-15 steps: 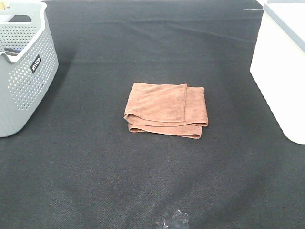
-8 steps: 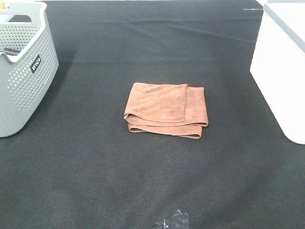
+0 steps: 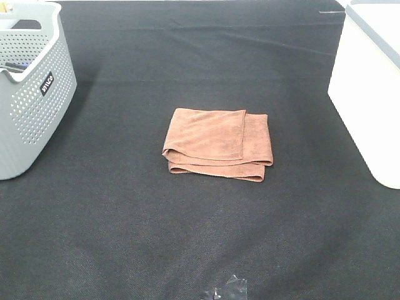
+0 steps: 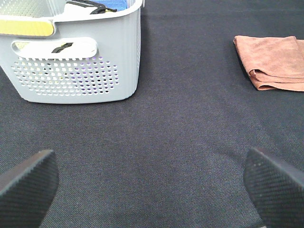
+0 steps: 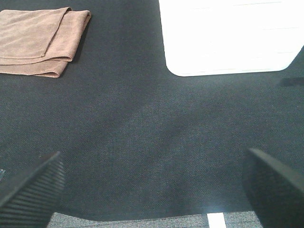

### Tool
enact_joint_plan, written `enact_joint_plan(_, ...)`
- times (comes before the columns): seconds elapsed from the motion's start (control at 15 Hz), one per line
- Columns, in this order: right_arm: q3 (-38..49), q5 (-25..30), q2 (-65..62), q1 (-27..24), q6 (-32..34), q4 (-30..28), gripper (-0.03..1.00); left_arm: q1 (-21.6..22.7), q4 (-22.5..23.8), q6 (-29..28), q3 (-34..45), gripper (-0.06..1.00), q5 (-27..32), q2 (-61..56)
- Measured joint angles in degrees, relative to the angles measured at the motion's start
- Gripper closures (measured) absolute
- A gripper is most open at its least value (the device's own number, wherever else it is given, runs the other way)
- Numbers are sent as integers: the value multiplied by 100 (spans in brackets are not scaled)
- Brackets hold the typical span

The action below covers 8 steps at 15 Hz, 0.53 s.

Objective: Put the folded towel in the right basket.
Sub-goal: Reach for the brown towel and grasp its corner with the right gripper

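The folded towel [image 3: 217, 144] lies flat mid-table, its long side running left to right, well apart from both baskets. The left gripper [image 4: 152, 185] and right gripper [image 5: 152, 190] hang at the near side, fingers spread wide and empty. The towel lies farther in and toward the middle from each. The white right basket [image 3: 369, 94] hides its inside, while the grey left basket [image 3: 31, 106] holds dark and blue items. The right arm looks better placed.

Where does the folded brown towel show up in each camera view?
Exterior high: towel at centre of the black mat.
Left wrist: towel partly cropped, across from grey basket.
Right wrist: towel across from white basket.
Shared landmark: the black mat.
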Motion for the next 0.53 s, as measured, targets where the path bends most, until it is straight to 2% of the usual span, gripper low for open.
enact_joint_plan(0.53,0,0,0,0,0,0,0,0,0,0,0,-4,0,0)
